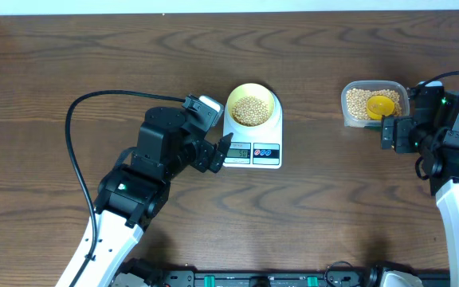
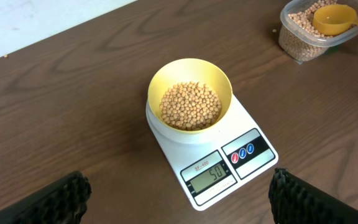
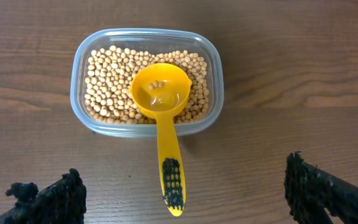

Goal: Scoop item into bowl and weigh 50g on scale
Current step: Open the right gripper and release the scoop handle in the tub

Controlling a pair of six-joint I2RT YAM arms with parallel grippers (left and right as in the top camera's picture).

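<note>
We see the left gripper (image 1: 213, 151) with its fingers (image 2: 61, 200) spread wide and holding nothing. It hovers well above the level of the scale (image 1: 266, 156), toward its display end, without touching it. On the scale's platform sits the pale yellow bowl (image 2: 160, 78), partly filled with soybeans (image 2: 190, 106), and the display reads 50. The right gripper (image 1: 390, 132) is well apart from the scale, its fingers (image 3: 58, 199) likewise wide apart and empty. It is near the clear plastic tub (image 3: 79, 81) of soybeans, where the yellow scoop (image 3: 160, 93) rests with its handle over the tub's rim, toward that gripper. Open wooden table (image 1: 94, 56) surrounds the scale and separates it from the tub.
</note>
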